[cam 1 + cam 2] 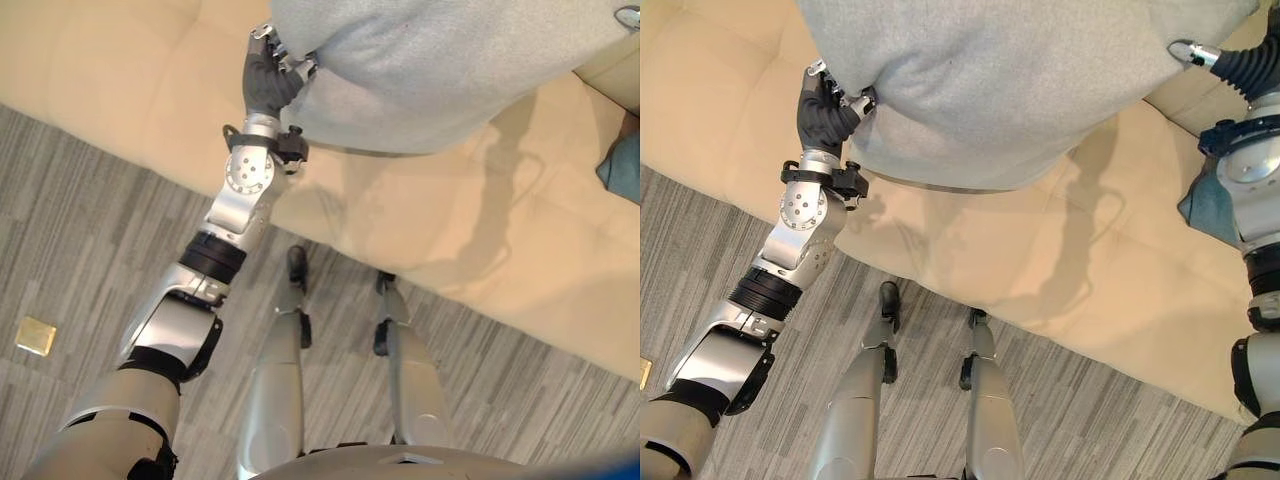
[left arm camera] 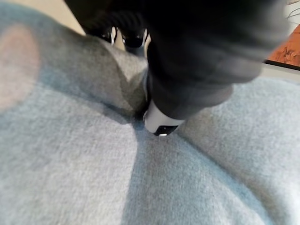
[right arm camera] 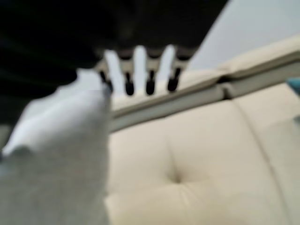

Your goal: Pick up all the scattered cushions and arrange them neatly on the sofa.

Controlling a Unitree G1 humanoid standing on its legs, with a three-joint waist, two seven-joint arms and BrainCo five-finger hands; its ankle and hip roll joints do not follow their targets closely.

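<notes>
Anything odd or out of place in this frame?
One stray: a small gold square lies on the grey carpet, away from the sofa. Otherwise the grey cushion is held above the seat.

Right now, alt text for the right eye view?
A large grey cushion is held above the beige sofa, the left hand gripping its edge and the right hand at its opposite side. A teal cushion lies further right on the sofa.

No text, label, number or sign could be read anywhere: the grey cushion point(image 1: 1020, 80) and the beige sofa point(image 1: 1120, 270) bore no print
</notes>
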